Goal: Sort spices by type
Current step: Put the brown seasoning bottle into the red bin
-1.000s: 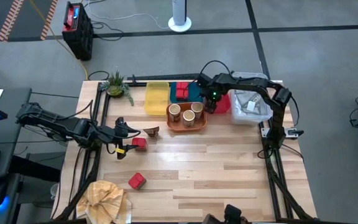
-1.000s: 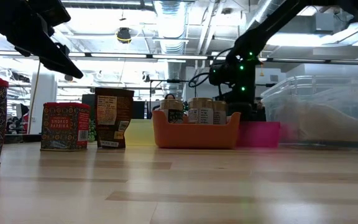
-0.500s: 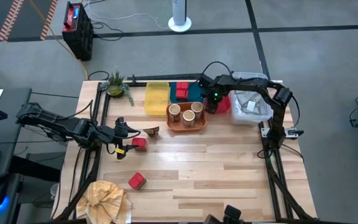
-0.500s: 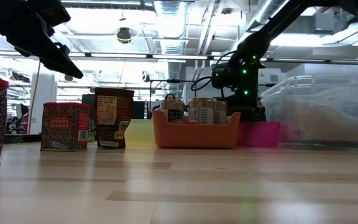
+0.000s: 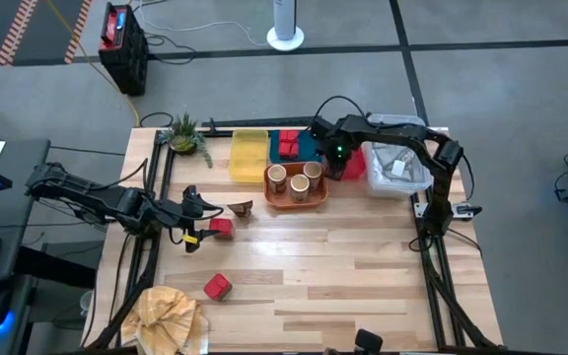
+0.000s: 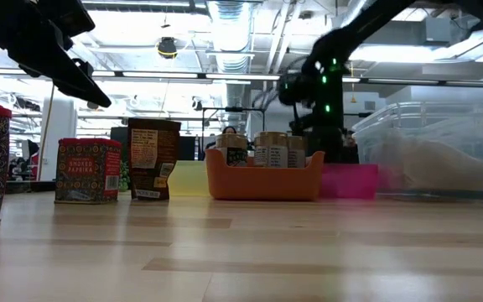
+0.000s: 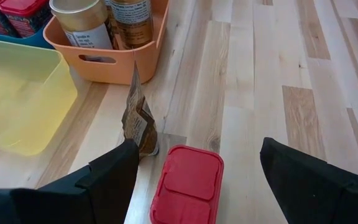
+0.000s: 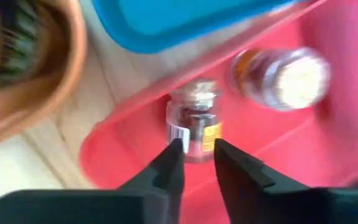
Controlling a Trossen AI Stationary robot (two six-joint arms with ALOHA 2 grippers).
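1. The right gripper (image 8: pixel 194 152) is pinched tight on a tiny glass shaker (image 8: pixel 192 121) over the shiny red tray (image 8: pixel 278 155).
2. The left gripper (image 7: pixel 194 186) hangs wide open over a flat-lidded red tin (image 7: pixel 187 186) on the wooden table (image 7: pixel 278 81).

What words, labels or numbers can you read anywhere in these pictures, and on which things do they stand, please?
"SMOKED PAPRIKA": on the red tin standing on the table, low view.
Dark brown packet: printed label, too small to read.
Jars in the orange tray: white labels, too small to read.
Small shaker in the red tray, right wrist view: label blurred, unreadable.
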